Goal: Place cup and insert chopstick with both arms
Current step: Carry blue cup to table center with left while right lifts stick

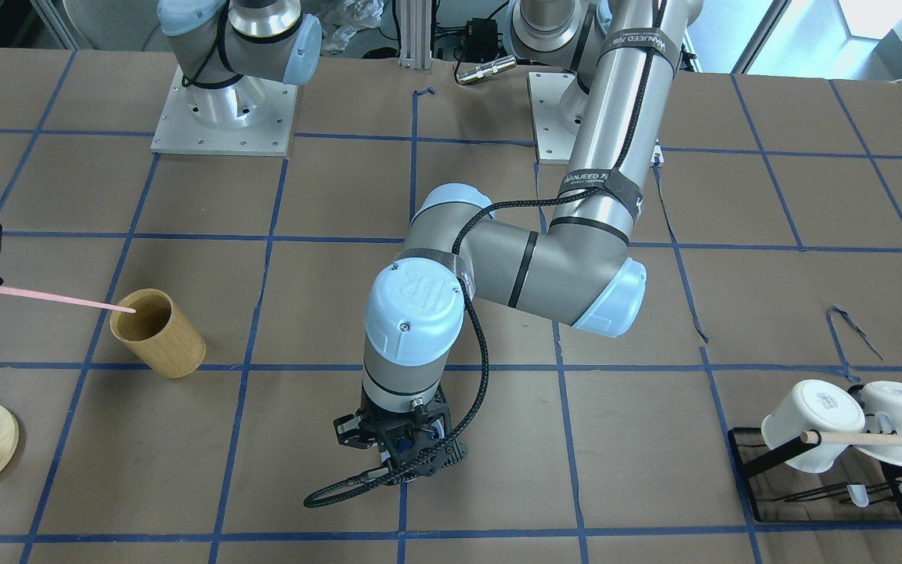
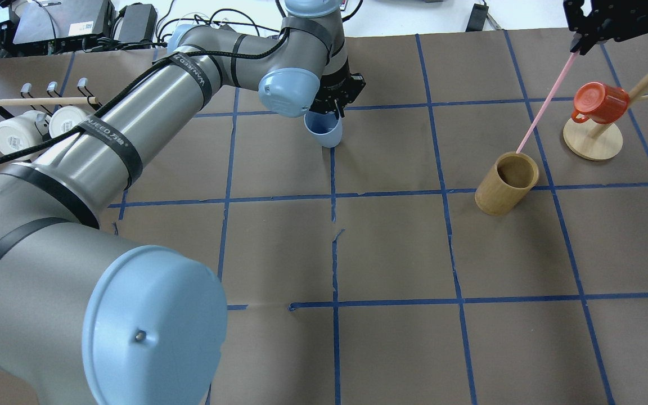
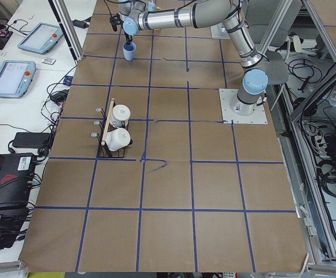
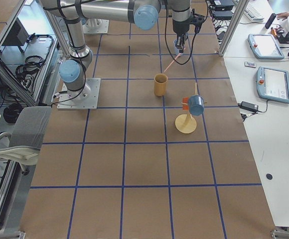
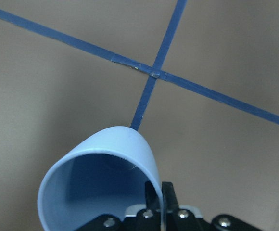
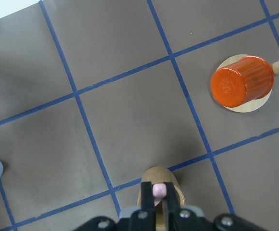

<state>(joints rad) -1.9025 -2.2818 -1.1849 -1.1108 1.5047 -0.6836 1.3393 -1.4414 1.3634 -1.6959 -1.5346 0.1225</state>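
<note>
My left gripper (image 2: pixel 332 101) is shut on the rim of the light blue cup (image 2: pixel 324 130), which stands upright on the table's far middle. The left wrist view shows the cup (image 5: pixel 98 178) with its mouth toward the camera and one finger inside the rim. My right gripper (image 2: pixel 583 42) is shut on a pale pink chopstick (image 2: pixel 546 98), which slants down to the rim of a tan bamboo holder (image 2: pixel 507 183). In the front view the chopstick (image 1: pixel 59 298) reaches that holder's (image 1: pixel 160 333) mouth. The right wrist view looks down the chopstick's end (image 6: pixel 158 190).
A wooden mug tree (image 2: pixel 593 140) with an orange mug (image 2: pixel 599 101) stands right of the bamboo holder. A black rack (image 1: pixel 819 482) with two white mugs (image 2: pixel 31 126) and a wooden dowel stands at the far left. Blue tape lines grid the brown table.
</note>
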